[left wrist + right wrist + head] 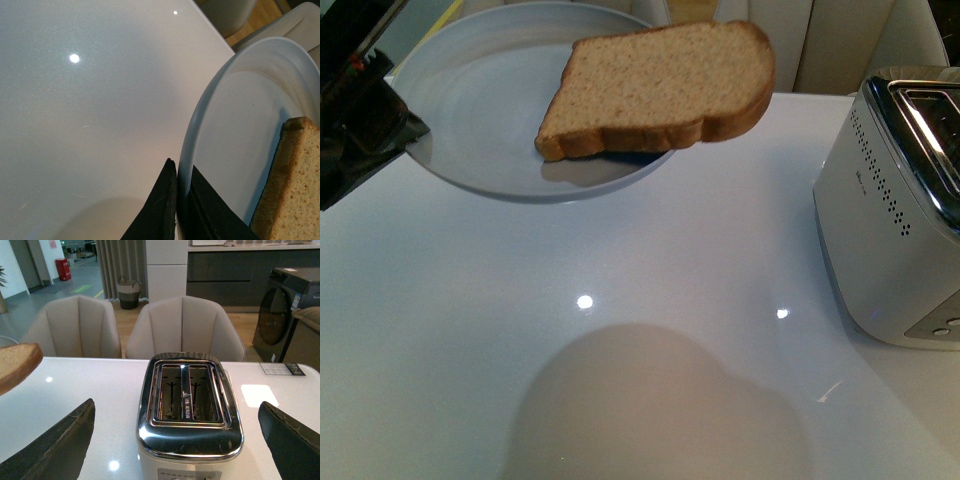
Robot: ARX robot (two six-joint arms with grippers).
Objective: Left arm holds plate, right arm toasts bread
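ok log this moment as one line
left gripper: shut on plate rim | bread: on plate, overhanging rim | right gripper: open, empty, facing toaster | toaster: slots empty

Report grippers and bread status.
Left gripper shut on rim of pale blue-grey round plate. Right gripper open, empty, facing white-and-chrome toaster. Tan bread slice on plate, overhanging.

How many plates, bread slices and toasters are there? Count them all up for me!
plate: 1
bread slice: 1
toaster: 1
Total: 3
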